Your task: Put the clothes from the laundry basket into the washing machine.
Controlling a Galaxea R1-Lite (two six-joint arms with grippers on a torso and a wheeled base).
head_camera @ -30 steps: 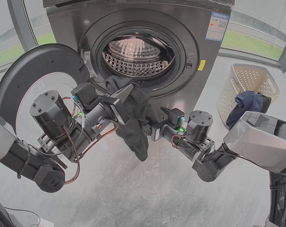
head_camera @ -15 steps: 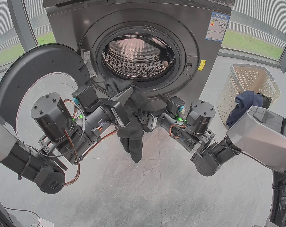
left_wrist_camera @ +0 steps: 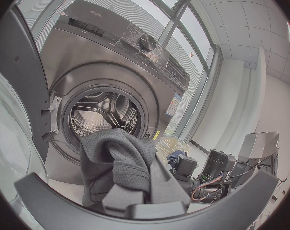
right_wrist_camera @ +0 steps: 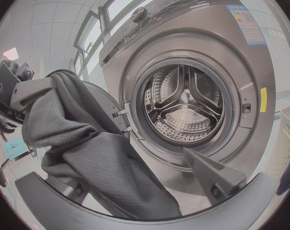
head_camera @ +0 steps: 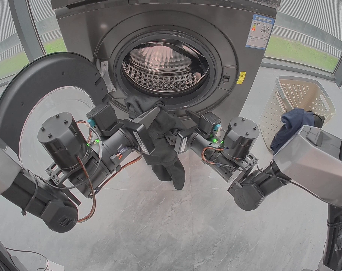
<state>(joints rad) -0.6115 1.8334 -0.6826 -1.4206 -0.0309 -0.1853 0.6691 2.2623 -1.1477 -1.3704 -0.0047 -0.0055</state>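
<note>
Left gripper point(head_camera: 153, 117) clamped on a dark grey garment point(head_camera: 161, 140), pinching its upper folds; the rest of the cloth hangs down toward the tiled floor point(head_camera: 171, 226). Right gripper point(head_camera: 175, 138) just beside it on the opposite side, jaws spread wide. One finger point(right_wrist_camera: 215, 176) stands bare and the cloth is draped over the other side, not pinched. Garment held in front of the washing machine point(head_camera: 231, 57), its top at the lower lip of the opening, outside the drum point(head_camera: 163, 68). Door point(head_camera: 46, 83) swung fully open on the robot's left. Laundry basket point(head_camera: 302, 91) on the floor to the right of the machine, a blue garment point(head_camera: 295, 123) hanging over its near rim.
</note>
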